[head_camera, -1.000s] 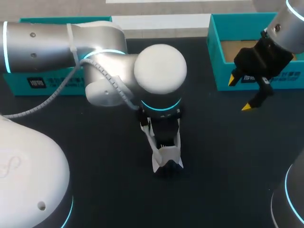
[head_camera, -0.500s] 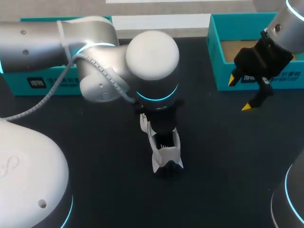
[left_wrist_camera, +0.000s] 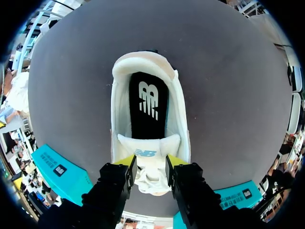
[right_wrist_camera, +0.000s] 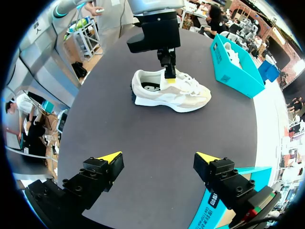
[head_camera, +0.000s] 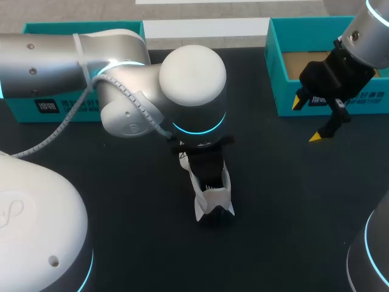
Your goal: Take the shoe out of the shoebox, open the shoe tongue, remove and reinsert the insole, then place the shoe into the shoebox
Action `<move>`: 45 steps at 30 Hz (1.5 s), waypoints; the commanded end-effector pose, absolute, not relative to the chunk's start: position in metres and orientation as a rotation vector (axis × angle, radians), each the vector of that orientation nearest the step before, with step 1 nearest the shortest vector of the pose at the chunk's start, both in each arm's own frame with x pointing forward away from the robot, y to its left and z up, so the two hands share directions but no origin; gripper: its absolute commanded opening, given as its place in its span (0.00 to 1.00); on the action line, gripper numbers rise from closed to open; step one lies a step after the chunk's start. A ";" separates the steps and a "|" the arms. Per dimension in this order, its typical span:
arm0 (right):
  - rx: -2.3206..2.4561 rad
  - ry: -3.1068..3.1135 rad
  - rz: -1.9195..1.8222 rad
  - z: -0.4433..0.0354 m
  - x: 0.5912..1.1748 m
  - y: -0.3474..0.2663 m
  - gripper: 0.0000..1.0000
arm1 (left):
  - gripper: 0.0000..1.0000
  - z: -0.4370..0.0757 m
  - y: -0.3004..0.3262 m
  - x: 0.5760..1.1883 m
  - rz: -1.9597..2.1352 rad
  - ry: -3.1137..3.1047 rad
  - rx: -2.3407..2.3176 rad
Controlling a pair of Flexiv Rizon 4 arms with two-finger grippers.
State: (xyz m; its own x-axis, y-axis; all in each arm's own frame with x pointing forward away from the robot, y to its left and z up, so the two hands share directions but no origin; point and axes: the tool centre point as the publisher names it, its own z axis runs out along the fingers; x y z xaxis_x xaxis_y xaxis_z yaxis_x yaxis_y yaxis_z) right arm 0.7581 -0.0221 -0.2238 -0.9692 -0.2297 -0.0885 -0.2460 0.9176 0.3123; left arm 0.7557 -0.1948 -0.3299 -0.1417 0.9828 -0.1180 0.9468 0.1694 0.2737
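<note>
A white shoe (left_wrist_camera: pixel 178 129) with a black insole (left_wrist_camera: pixel 148 109) stands upright on the dark table, seen in the head view as the shoe (head_camera: pixel 213 198) under my left wrist. My left gripper (left_wrist_camera: pixel 149 164) comes down from above, and its two yellow fingertips (left_wrist_camera: pixel 125 161) press the white tongue (left_wrist_camera: pixel 148 151) from both sides. The right wrist view shows the shoe (right_wrist_camera: pixel 181 95) side-on with that gripper at its tongue. My right gripper (head_camera: pixel 308 118) hangs open and empty at the table's right, in front of the teal shoebox (head_camera: pixel 276 79); it also shows as the right gripper (right_wrist_camera: pixel 158 157).
A second teal box (head_camera: pixel 61 106) stands at the back left; in the right wrist view this box (right_wrist_camera: pixel 236 64) holds another white shoe. My left arm's big elbow (head_camera: pixel 191 76) covers the table's front left. Bare dark table surface (head_camera: pixel 285 201) lies between the shoe and my right arm.
My left gripper's fingers have closed in onto the shoe tongue, and its arm has shifted a little to the left. The shoe and my right arm have stayed in place.
</note>
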 end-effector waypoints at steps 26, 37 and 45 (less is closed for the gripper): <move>-0.377 3.029 0.501 -0.225 0.759 -0.022 1.00 | 0.78 -0.287 -0.176 0.760 0.104 2.817 0.918; -0.377 3.029 0.501 -0.225 0.759 -0.022 1.00 | 1.00 -0.288 -0.171 0.751 -0.076 2.846 0.844; -0.377 3.029 0.501 -0.225 0.759 -0.022 1.00 | 1.00 -0.288 -0.172 0.750 -0.103 2.905 0.766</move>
State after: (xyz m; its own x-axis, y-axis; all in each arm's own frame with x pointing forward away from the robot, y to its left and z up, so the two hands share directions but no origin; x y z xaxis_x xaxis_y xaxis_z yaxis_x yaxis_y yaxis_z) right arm 0.7581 -0.0222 -0.2238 -0.9692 -0.2297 -0.0885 -0.2460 0.9176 0.3122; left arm 0.7511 -0.1751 -0.2874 -0.8301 0.5307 -0.1714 0.5383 0.8428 0.0026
